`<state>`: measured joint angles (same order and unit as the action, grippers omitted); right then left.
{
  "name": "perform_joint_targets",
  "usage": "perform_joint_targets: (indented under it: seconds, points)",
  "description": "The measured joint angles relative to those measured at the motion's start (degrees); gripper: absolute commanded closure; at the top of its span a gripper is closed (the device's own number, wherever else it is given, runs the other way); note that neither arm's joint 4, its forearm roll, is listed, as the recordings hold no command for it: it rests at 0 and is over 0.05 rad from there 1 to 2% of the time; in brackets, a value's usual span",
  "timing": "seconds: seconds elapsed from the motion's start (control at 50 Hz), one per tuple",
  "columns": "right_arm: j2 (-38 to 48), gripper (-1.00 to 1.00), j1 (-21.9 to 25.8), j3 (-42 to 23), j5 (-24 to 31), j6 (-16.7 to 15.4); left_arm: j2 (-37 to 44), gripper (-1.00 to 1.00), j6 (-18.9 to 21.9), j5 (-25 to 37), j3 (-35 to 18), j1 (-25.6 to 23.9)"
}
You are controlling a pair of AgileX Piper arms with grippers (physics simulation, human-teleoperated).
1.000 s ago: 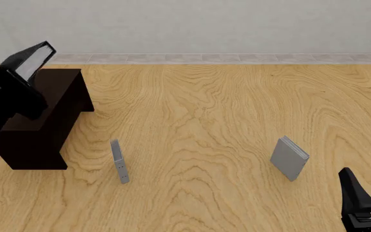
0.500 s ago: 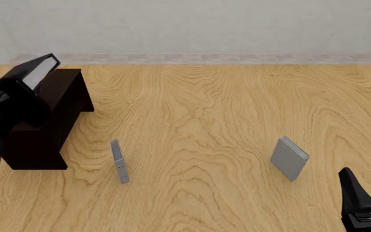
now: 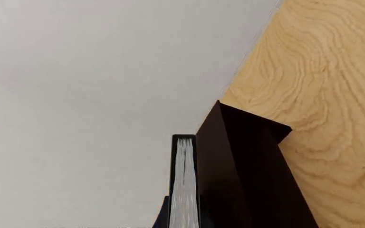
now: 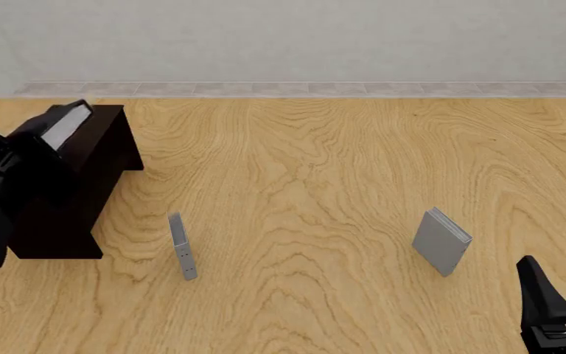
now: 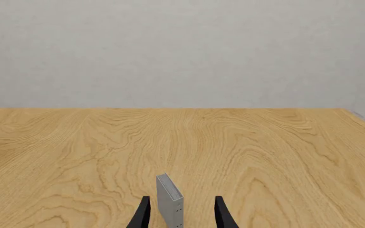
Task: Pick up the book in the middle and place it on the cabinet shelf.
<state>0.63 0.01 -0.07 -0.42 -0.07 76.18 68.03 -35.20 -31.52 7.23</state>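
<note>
Above cabinet [image 4: 86,177]: left gripper [image 4: 29,144] clamps thick black book [image 4: 64,125], white pages; right gripper [image 5: 178,211] apart.

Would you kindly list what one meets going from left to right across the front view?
Left tool holding the black book → dark cabinet → thin grey book standing on edge → another grey book → right tool at the lower right corner.
</note>
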Motion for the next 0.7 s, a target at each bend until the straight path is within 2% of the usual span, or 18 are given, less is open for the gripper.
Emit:
perform_joint_targets:
  seconds: [0.7]
  points:
    - [0.0, -1.0, 0.0, 0.0, 0.0, 0.0, 1.9, 1.0, -0.3, -1.7, 1.2, 0.9]
